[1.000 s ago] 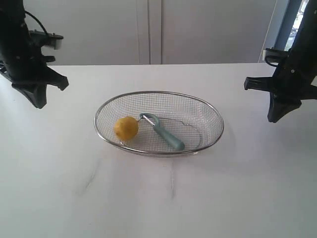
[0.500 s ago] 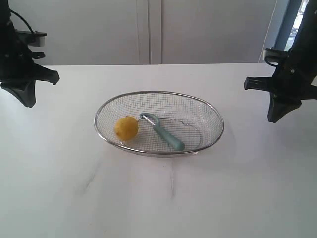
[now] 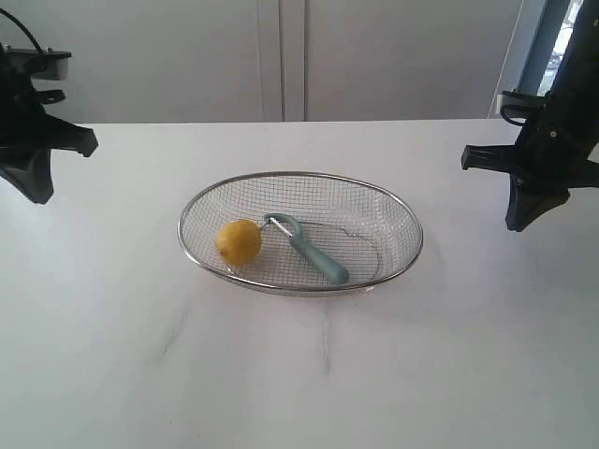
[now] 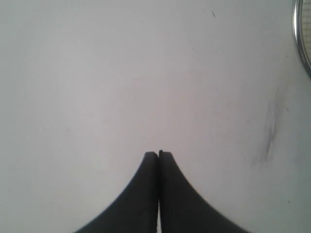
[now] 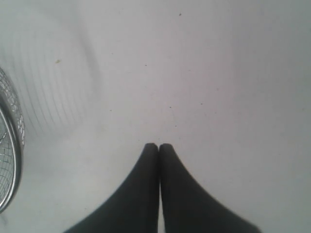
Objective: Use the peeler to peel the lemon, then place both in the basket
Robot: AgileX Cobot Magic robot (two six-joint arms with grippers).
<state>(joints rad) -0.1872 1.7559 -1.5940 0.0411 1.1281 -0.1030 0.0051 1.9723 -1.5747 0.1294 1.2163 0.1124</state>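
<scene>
**A:** Where does it stand, starting from the front?

**B:** Nearest is the white bench, bare at the front save a couple of faint grey scuffs. Behind that sits the wide, shallow oval basket of silver wire mesh, and both things lie inside it. The small round bright-yellow lemon is towards the left side. The slim peeler with the pale teal-green handle and looped metal head lies beside it, head almost touching the fruit and handle slanting towards the front rim.

**A:** So the putting-away is done?

**B:** I'd judge so. The peeling I can't vouch for: the lemon looks evenly yellow from here, and I see no strips of peel in the basket or on the bench.

**A:** And the hands?

**B:** Farther back, well apart from the basket. The left hand hangs over the bench at the left edge, and the right hand does likewise at the right. Each wrist view shows the black jaws pressed together, clenched on nothing.

**A:** Anything left?

**B:** If the peeling counts as done, nothing that I can see.
</scene>
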